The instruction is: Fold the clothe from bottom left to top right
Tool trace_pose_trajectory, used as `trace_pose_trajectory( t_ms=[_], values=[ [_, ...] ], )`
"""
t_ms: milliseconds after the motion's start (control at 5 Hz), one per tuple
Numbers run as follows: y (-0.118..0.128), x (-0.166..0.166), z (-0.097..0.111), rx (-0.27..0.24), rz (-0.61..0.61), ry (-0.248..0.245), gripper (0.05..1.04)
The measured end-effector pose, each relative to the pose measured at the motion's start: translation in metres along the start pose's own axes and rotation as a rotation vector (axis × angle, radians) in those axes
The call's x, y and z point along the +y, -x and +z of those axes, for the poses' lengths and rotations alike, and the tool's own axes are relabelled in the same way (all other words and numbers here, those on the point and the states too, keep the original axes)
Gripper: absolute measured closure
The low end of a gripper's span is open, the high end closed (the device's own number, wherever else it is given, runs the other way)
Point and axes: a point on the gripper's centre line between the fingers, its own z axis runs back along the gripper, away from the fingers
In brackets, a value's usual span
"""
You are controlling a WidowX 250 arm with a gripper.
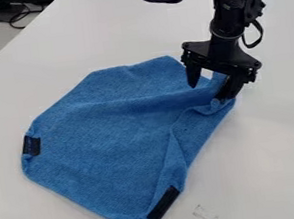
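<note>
Letting go at the far right looks to me like the step in hand: the cloth (105, 131) seems to be doubled over already, with a loose layer edge running down its right side. It lies on the table (268, 142), bunched under the gripper (210, 82). The gripper's 2 fingers (192, 75) stand apart, 1 to the left of the other, and some blue fabric shows between them without looking pinched. The next move, I'd say, calls for a straight lift, gentle enough that the right finger doesn't snag the rumpled corner and drag the fold open.

Counting up, I make it 1 arm (225, 19), 1 gripper and 1 cloth. I see 2 black patches on the cloth, 1 at its left corner (31, 146) and 1 at its near corner (164, 205); whether a 3rd sits by the right finger, I can't tell.
</note>
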Motion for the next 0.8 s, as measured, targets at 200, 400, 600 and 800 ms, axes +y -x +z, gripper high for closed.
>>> trace_pose_trajectory(
  t_ms=[200,400,600,800],
  values=[
    [0.006,0.0,-0.012,0.033,-0.002,-0.01,0.084],
    [0.014,0.005,-0.007,0.024,-0.008,-0.056,0.084],
    [0.018,-0.001,0.014,-0.018,-0.032,-0.071,0.084],
    [0.027,-0.003,0.044,-0.074,-0.005,-0.095,0.084]
  ],
)
